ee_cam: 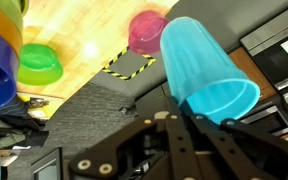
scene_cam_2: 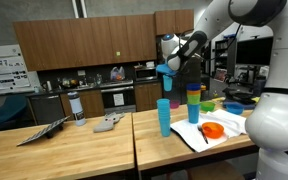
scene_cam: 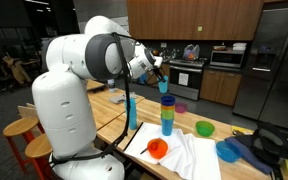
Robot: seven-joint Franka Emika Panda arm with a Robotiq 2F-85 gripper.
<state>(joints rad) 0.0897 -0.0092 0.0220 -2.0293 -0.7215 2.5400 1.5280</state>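
Blue cup [ee_cam: 204, 70] (gripped) near cup stack [scene_cam: 167, 117].

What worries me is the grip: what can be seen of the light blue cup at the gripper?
The light blue cup is a plain tapered tumbler, seemingly plastic and empty. It is tilted, open mouth showing in the wrist view. The gripper pinches its wall near the rim, holding it airborne above the wooden table; nothing else touches it.
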